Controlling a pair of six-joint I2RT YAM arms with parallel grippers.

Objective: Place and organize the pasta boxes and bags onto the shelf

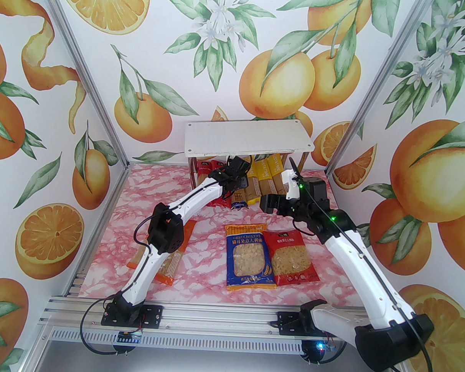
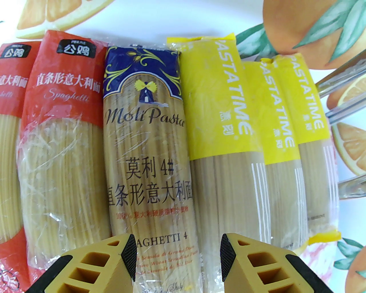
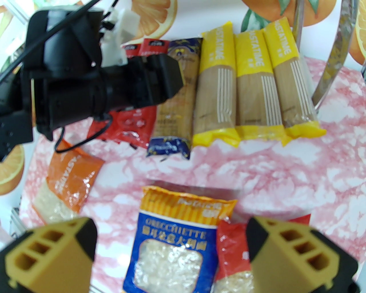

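The shelf (image 1: 248,138) stands at the back, its chrome legs (image 3: 328,71) at the right. Under its top board a row of spaghetti packs lies side by side: two red (image 2: 63,143), one dark blue (image 2: 145,137), three yellow PASTATIME (image 2: 226,160). My left gripper (image 2: 178,257) hovers over the dark blue pack's (image 1: 239,201) near end, open, fingers (image 2: 128,251) apart and gripping nothing. My right gripper (image 3: 171,251) hangs wide open above the blue bag (image 1: 248,255) and the red bag (image 1: 292,257), which lie flat mid-table. The orange bag (image 1: 171,263) lies partly hidden under my left arm.
The packs' near ends stick out onto the pink marble table (image 1: 147,200). Orange-print walls close in the back and both sides. My left arm's black wrist (image 3: 85,71) blocks the red packs in the right wrist view. An aluminium rail (image 1: 211,319) runs along the near edge.
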